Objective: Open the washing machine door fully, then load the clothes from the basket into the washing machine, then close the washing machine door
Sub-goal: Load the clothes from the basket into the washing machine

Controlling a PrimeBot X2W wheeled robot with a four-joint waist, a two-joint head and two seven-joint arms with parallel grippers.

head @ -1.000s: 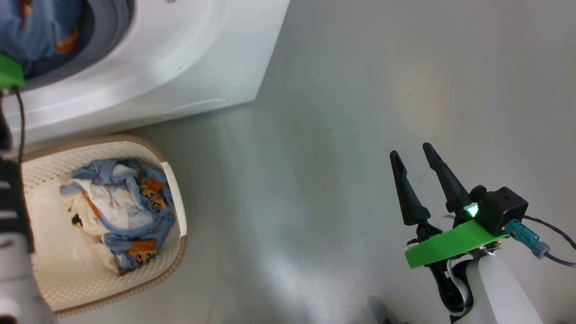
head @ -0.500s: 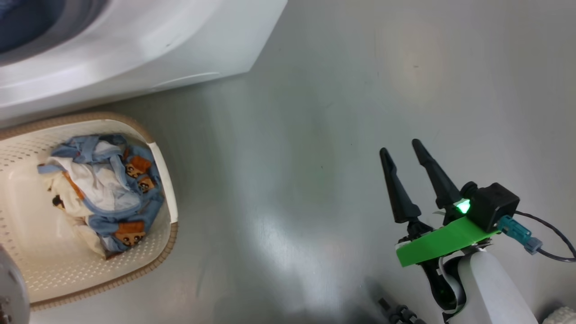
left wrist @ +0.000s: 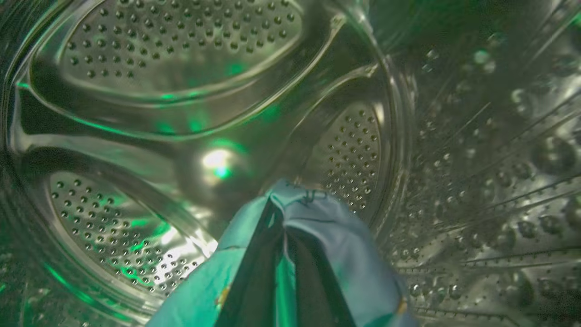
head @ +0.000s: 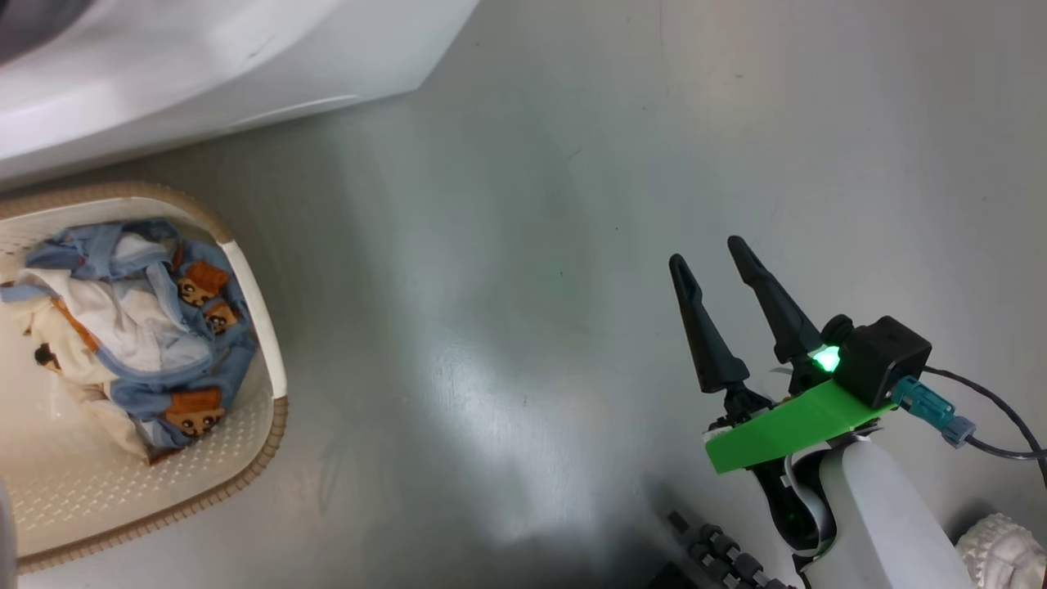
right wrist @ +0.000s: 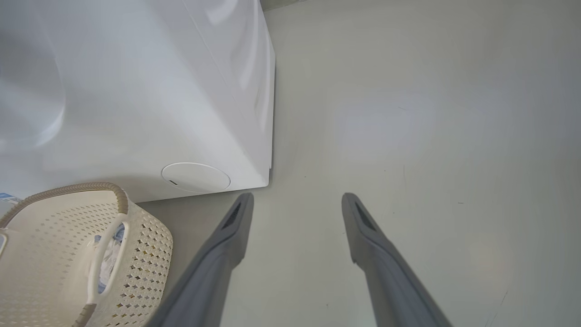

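The left wrist view looks into the perforated steel drum (left wrist: 181, 50) of the washing machine (head: 204, 57). My left gripper (left wrist: 285, 227) is shut on a light blue garment (left wrist: 327, 227) that drapes over both dark fingers inside the drum. More clothes (head: 139, 327), light blue with orange-brown prints and some white cloth, lie in the cream basket (head: 253, 286) at the left of the head view, in front of the white machine. My right gripper (head: 710, 249) hangs open above bare floor at the lower right, empty. The washing machine door is out of view.
Grey glossy floor (head: 507, 245) spreads between the basket and my right arm. The machine's white front with a round cover (right wrist: 195, 177) and the basket (right wrist: 145, 245) stand left of my right fingers. A dark ribbed part (head: 720, 552) shows at the bottom edge.
The head camera has swung right and down: machine and basket slid toward the upper left, and the drum opening and left arm left the picture. My right gripper stays open.
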